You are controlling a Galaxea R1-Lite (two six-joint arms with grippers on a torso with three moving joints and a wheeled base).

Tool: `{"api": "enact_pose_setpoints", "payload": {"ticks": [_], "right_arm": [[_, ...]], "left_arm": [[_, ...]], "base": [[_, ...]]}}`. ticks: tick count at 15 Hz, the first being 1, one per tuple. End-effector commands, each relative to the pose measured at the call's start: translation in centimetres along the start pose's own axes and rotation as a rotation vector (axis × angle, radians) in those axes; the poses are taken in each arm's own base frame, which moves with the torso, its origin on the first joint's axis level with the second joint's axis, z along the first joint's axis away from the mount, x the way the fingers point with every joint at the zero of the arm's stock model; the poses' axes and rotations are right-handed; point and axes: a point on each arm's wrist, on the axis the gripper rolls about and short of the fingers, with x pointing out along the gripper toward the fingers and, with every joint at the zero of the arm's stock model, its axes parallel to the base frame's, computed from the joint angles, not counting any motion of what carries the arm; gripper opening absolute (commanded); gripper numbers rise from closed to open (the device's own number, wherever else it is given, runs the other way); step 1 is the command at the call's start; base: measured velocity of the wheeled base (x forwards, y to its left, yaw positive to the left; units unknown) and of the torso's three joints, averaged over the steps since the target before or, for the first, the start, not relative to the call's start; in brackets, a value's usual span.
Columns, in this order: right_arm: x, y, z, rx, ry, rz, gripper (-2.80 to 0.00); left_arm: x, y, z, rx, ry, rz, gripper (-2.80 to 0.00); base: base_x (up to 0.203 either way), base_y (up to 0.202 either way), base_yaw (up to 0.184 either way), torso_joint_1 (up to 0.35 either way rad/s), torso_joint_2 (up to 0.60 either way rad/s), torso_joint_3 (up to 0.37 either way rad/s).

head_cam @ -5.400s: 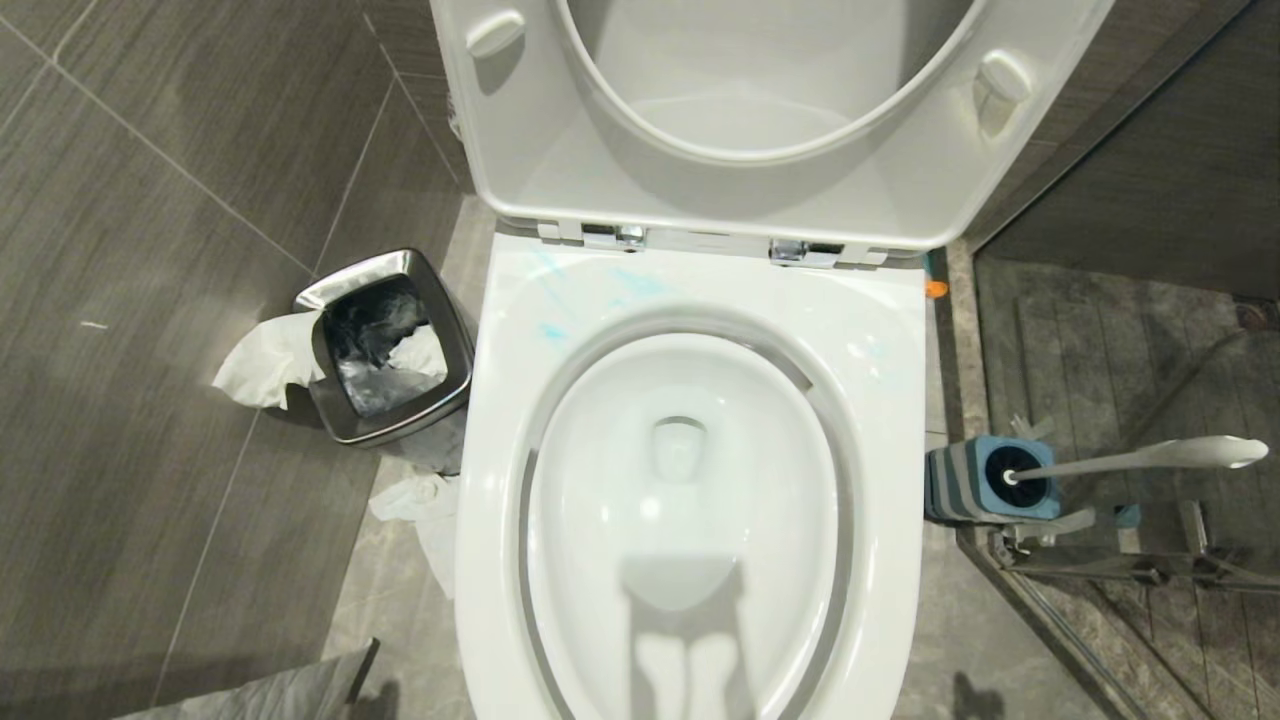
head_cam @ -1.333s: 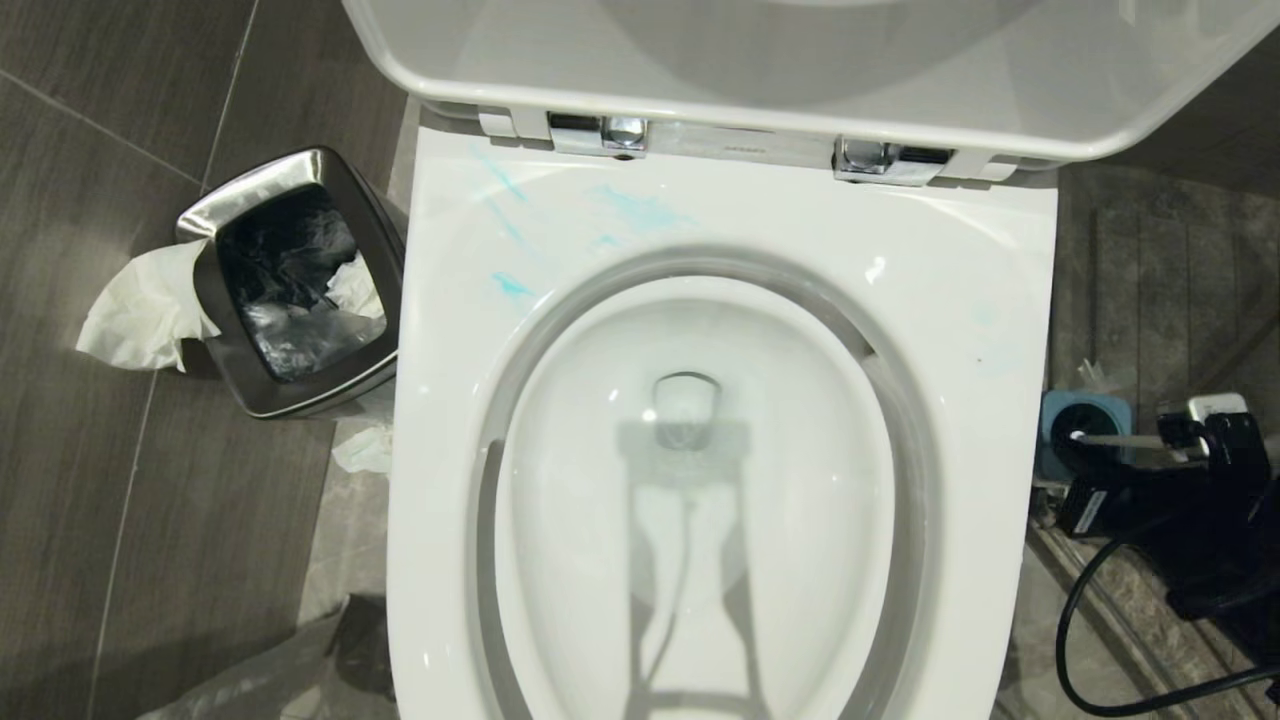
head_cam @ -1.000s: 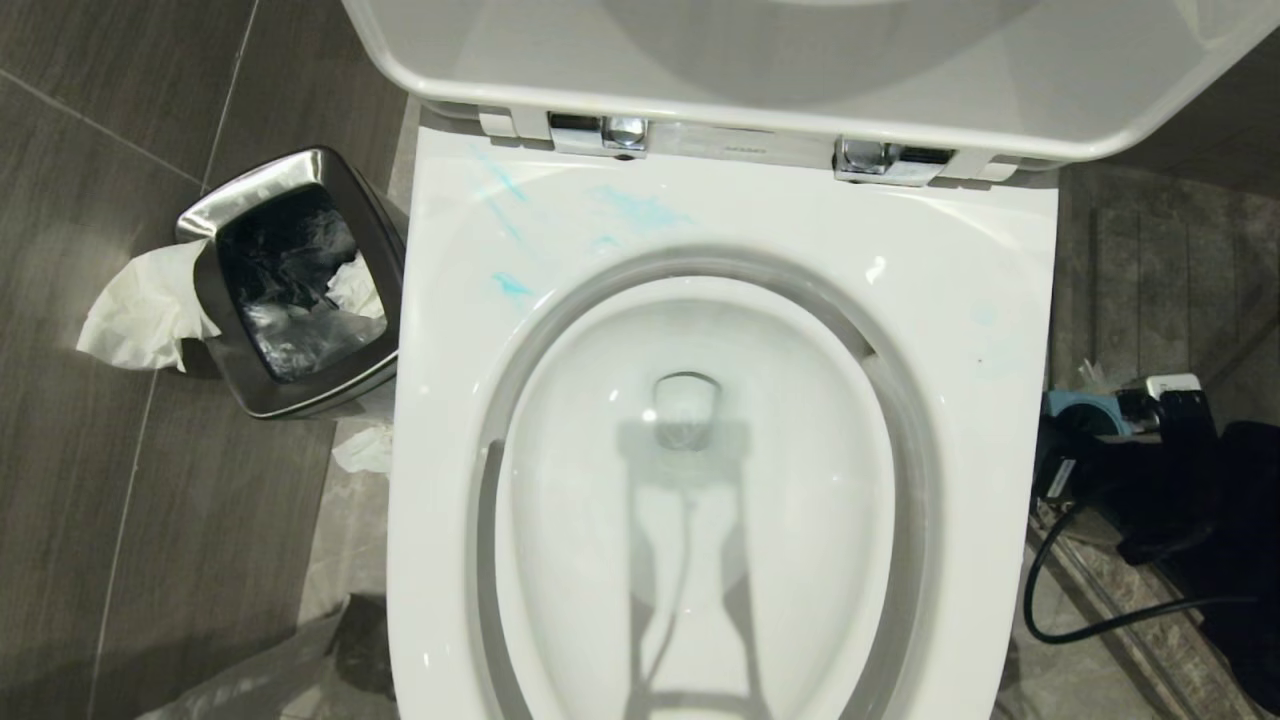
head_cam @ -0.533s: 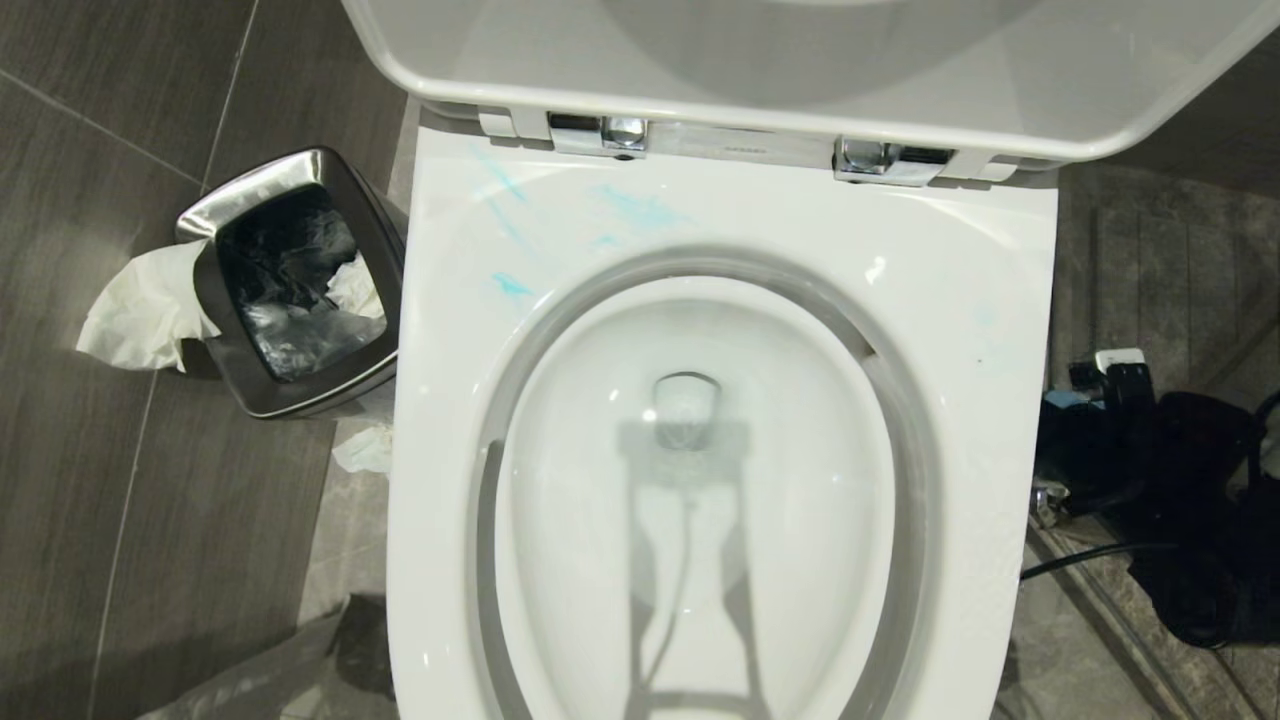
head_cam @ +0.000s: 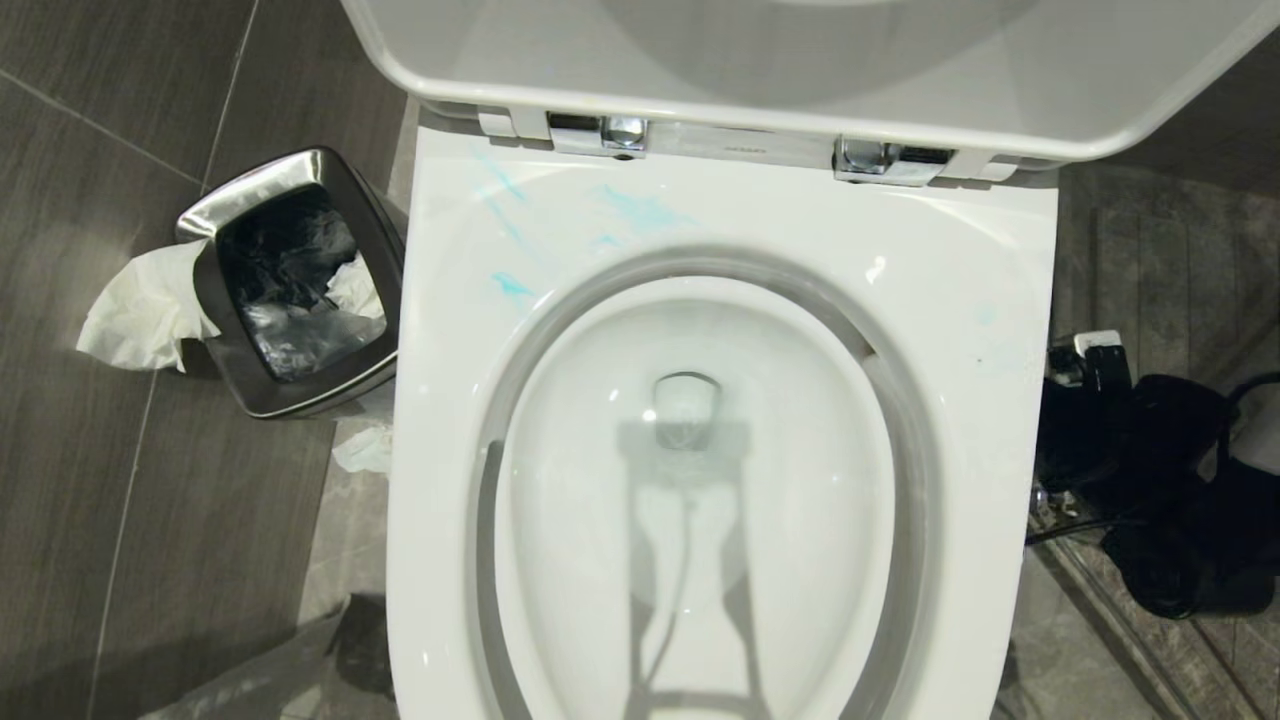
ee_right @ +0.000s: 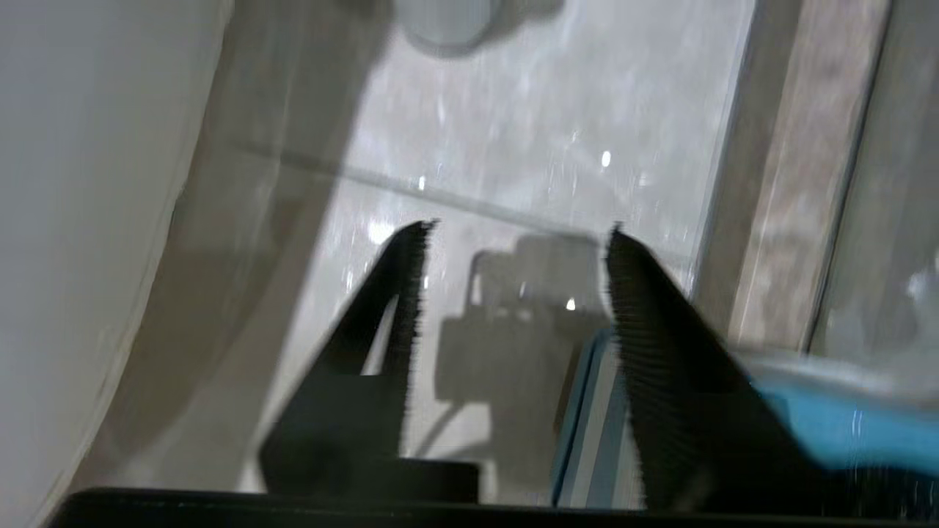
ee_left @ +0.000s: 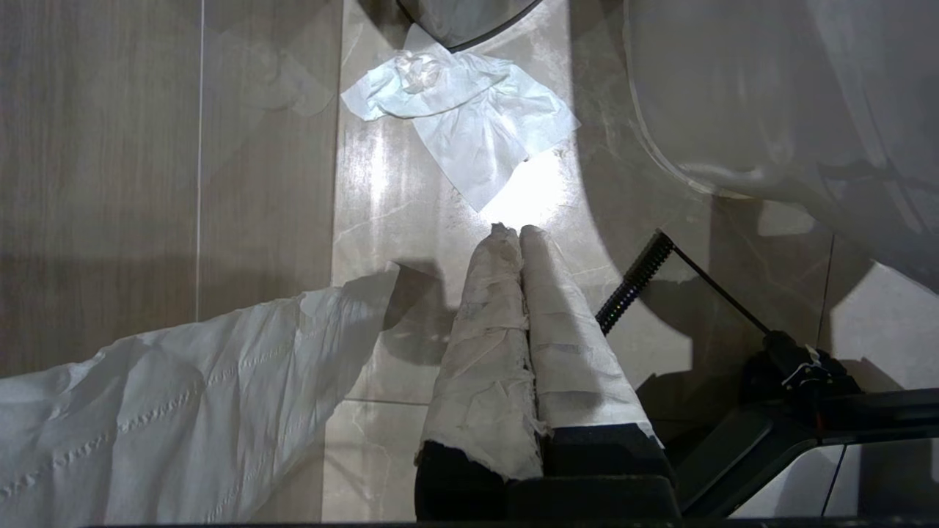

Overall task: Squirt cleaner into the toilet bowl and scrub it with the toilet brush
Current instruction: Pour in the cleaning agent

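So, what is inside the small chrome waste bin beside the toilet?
The waste bin holds a dark, shiny liner and crumpled white tissue near its rim. More tissue hangs over its outer side. The liner covers whatever lies deeper.

Right arm low at the right side in the head view, black wrist and cable bunched up. Right end effector (ee_right: 513, 293) points down at the floor, its two black ridged fingers (ee_right: 400, 293) spread apart with a clear gap, nothing between them. Left arm parked, out of the head view. Left end effector (ee_left: 519, 233) aims down at the floor, cloth-wrapped fingers (ee_left: 488, 323) pressed together tip to tip, holding nothing.
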Motion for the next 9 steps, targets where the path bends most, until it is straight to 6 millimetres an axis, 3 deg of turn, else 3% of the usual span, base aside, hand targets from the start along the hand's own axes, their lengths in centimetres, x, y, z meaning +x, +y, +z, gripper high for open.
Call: {"api": "enact_pose_setpoints", "payload": {"ticks": [1,4,9], "right_arm": [[0.7,0.5,0.7,-0.005,-0.043,0.016,0.00],[1.5,2.1,0.5,-0.004,-0.056,0.056,0.00],[3.4,2.6,1.1,-0.065,-0.125,0.061,0.00]], "left_arm": [[0.0,0.0,0.0,0.000,0.001,0.001,-2.80],[0.0,0.0,0.0,0.000,0.001,0.001,-2.80],[0.0,0.0,0.0,0.000,0.001,0.000,-2.80]], "base": [[0.000,0.000,0.000,0.000,0.00,0.000],[0.000,0.000,0.000,0.000,0.00,0.000],[0.000,0.000,0.000,0.000,0.00,0.000]]}}
